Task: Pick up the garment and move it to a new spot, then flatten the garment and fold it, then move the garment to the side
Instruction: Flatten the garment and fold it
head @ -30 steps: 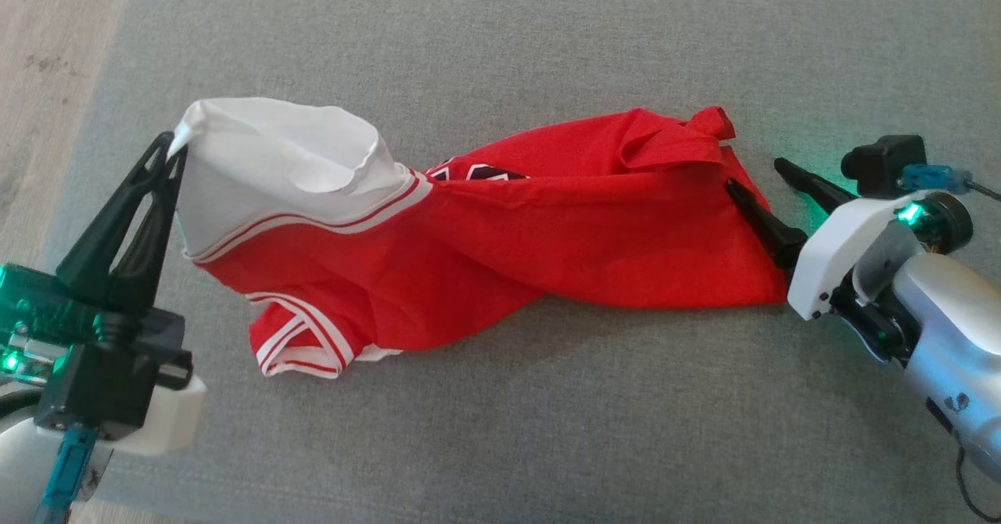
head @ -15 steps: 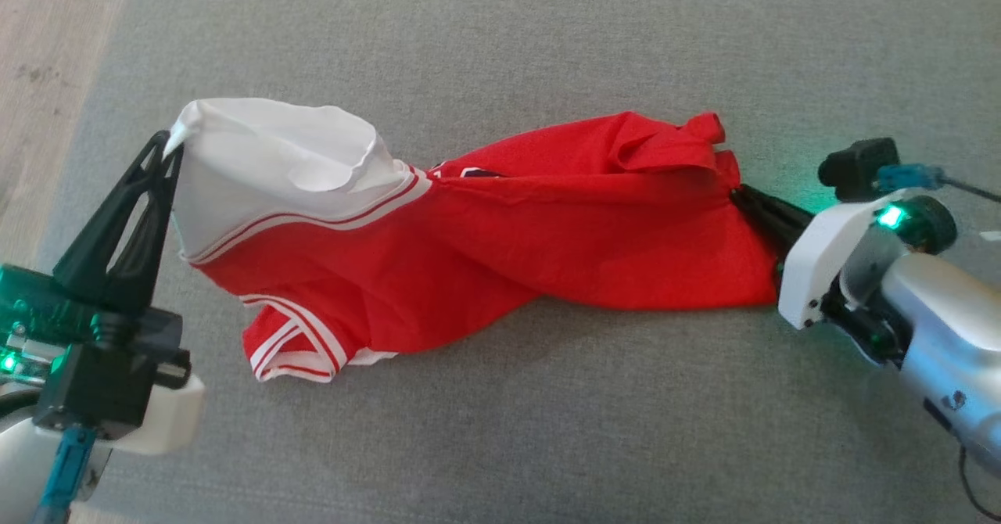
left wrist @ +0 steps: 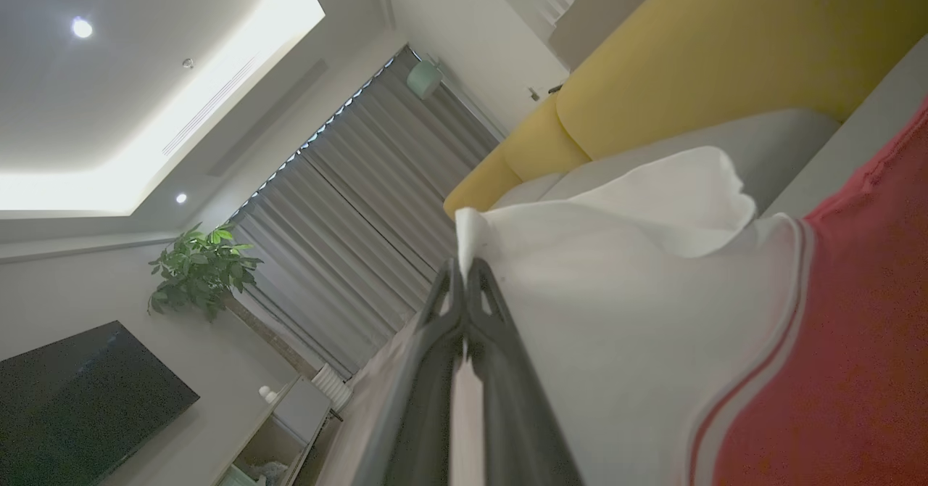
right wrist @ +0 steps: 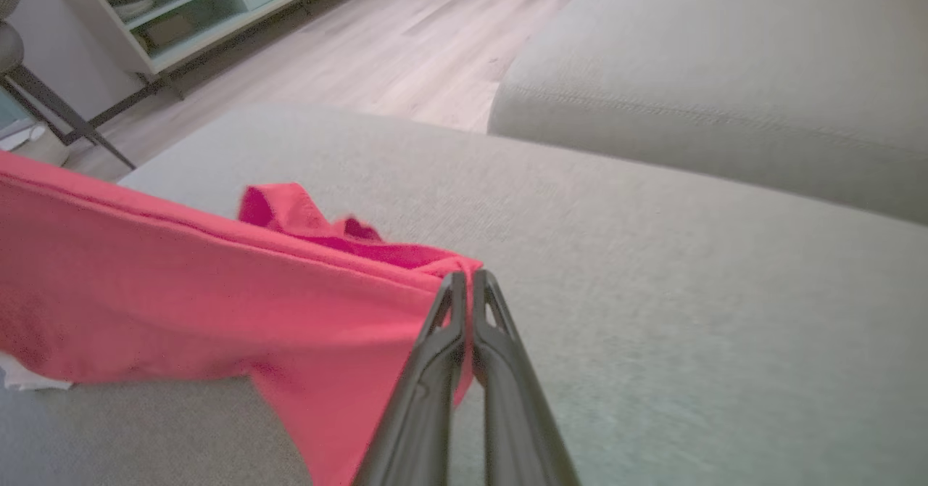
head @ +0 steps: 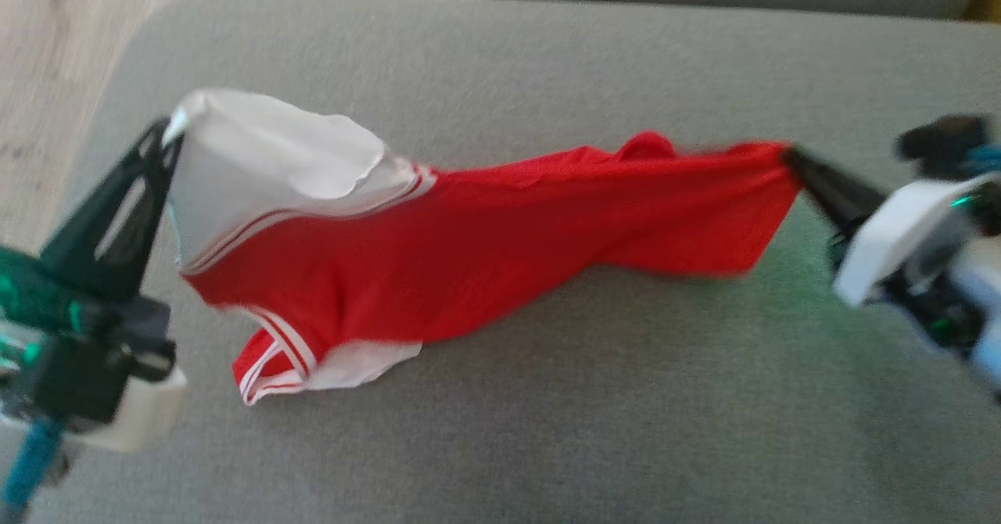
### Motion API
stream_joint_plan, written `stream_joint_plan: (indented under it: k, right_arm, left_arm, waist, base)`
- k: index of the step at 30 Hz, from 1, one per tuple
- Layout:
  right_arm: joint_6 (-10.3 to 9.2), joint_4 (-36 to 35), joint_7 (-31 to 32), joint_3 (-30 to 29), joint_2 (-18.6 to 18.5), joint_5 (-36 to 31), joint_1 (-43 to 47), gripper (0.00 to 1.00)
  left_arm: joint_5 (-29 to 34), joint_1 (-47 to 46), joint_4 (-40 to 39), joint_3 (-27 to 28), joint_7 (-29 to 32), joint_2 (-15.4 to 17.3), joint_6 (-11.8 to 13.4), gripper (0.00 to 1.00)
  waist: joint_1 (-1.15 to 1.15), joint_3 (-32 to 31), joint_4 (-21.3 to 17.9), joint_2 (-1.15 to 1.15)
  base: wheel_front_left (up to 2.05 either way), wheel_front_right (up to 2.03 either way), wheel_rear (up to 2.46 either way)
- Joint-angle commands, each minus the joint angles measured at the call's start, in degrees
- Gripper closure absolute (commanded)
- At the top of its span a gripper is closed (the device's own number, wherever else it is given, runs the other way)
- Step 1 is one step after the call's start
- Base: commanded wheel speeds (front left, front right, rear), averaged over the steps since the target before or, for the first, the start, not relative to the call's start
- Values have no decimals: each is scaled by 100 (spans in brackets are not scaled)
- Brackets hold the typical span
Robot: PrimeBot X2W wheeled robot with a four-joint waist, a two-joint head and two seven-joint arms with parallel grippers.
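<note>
The garment (head: 500, 242) is a red shirt with white sleeves and red-and-white striped trim, stretched across the grey cushion (head: 547, 430) between my two grippers. My left gripper (head: 168, 129) at the left is shut on the tip of a white sleeve (left wrist: 616, 290), holding it raised. At the right my right gripper (head: 788, 156) is shut on the red hem corner (right wrist: 449, 265), lifted off the cushion. The garment's middle and the striped neckline sag down onto the cushion.
A second grey cushion (right wrist: 725, 94) lies beyond a seam at the back. Wooden floor (head: 47, 78) runs along the left edge. The left wrist view takes in a yellow sofa back (left wrist: 725, 51), curtains, a plant and a dark screen.
My right gripper closed on the red hem corner and lifted it up and to the right, pulling the garment taut. The head camera has shifted, bringing the cushion's far edge into sight.
</note>
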Motion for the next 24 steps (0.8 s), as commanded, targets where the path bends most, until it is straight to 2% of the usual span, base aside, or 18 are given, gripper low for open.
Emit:
stream_joint_plan:
  k: [1, 7, 11, 15, 19, 20, 24]
  right_arm:
    - [39, -196, -71, -141, -325, 114, -65, 100]
    - [39, -1313, -12, -701, -1300, 551, -352, 100]
    - [39, -1766, 183, -1127, -1928, 537, -664, 100]
    - [39, -2097, 488, -1571, -2286, 371, -1097, 100]
    - [39, -2242, 739, -2024, -2415, 34, -1631, 100]
    - [39, -2125, 863, -2135, -2298, -246, -1871, 100]
    - [39, -1687, 1214, -2079, -1863, -713, -2271, 100]
  left_arm:
    - [-62, -457, -136, 457, -42, 327, -65, 100]
    - [-352, -1267, -211, 700, -125, 374, -1042, 100]
    - [-531, -1974, -17, 871, -133, 290, -1767, 100]
    - [-775, -2687, 233, 1056, -153, 68, -2370, 100]
    - [-1100, -3331, 582, 1267, -103, -182, -2773, 100]
    - [-1311, -3629, 860, 1380, -124, -377, -2924, 100]
    - [-1522, -4180, 1660, 1328, 9, -866, -3268, 100]
  waist:
    - [0, -217, -154, 0]
    - [0, -685, -529, 0]
    - [0, -949, -778, 0]
    - [0, -1080, -1026, 0]
    - [0, -1031, -1269, 0]
    - [0, -992, -1365, 0]
    - [0, -708, -1445, 0]
  base:
    - [0, 0, 0]
    - [0, 0, 0]
    - [0, 0, 0]
    - [0, 0, 0]
    - [0, 0, 0]
    - [0, 0, 0]
    - [0, 0, 0]
